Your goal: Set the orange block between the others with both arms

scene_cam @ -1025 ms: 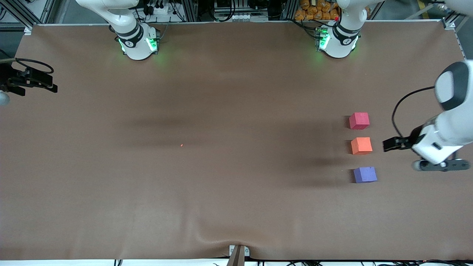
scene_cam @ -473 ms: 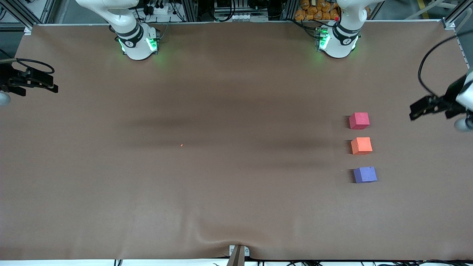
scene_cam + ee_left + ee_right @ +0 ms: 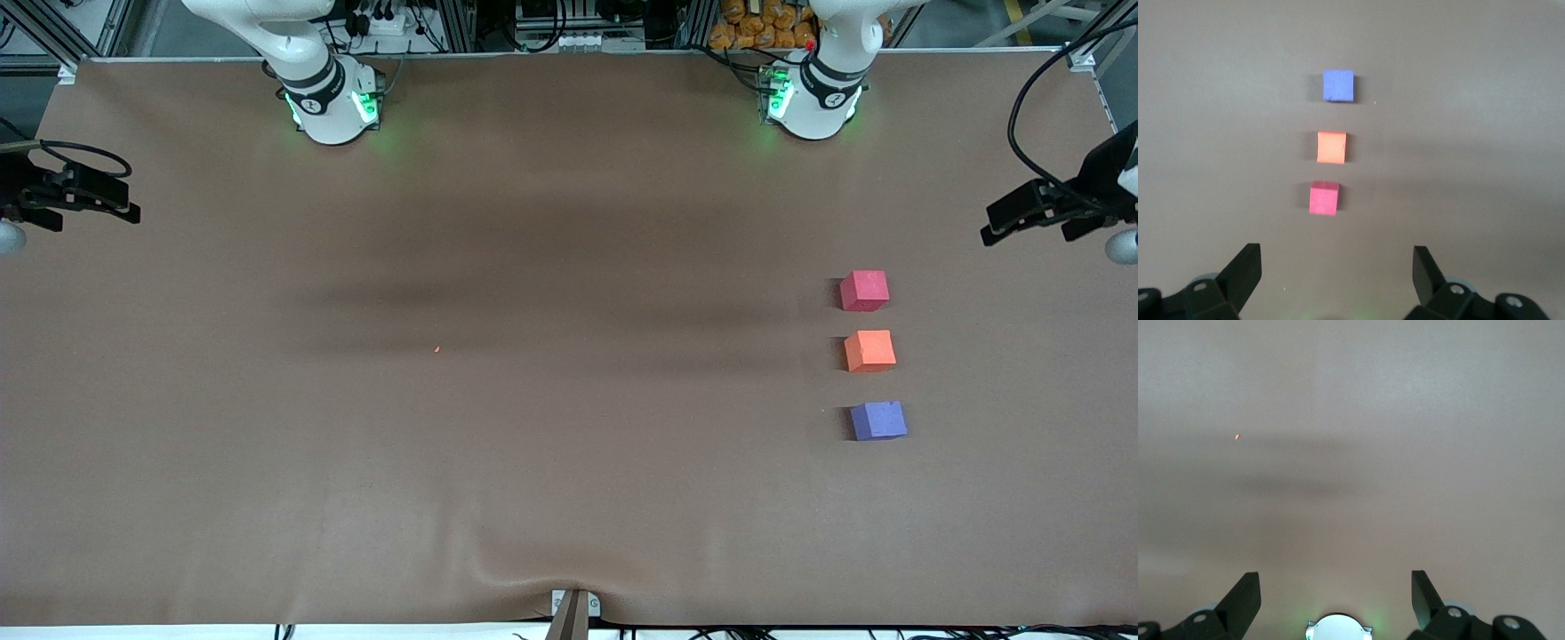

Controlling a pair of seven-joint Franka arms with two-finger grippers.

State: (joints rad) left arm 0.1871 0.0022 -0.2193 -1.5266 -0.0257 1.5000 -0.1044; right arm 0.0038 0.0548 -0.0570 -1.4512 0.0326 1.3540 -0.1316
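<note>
Three small cubes stand in a row toward the left arm's end of the table. The orange block (image 3: 869, 350) sits in the middle, apart from both others. The pinkish-red cube (image 3: 864, 291) is farther from the front camera and the purple-blue cube (image 3: 878, 420) nearer. In the left wrist view the same row shows: purple-blue cube (image 3: 1338, 86), orange block (image 3: 1331, 147), pinkish-red cube (image 3: 1323, 199). My left gripper (image 3: 989, 233) hangs open and empty over the table's edge at its own end, clear of the cubes. My right gripper (image 3: 133, 212) waits open and empty over its end of the table.
A brown mat (image 3: 533, 444) covers the table and bulges in a wrinkle near a clamp (image 3: 573, 610) at the front edge. A tiny orange crumb (image 3: 436, 349) lies mid-table. The arms' green-lit bases (image 3: 333, 107) stand along the back edge.
My left gripper has drawn back from beside the orange block, toward its end of the table and the bases' side. The cubes and the right arm have not moved.
</note>
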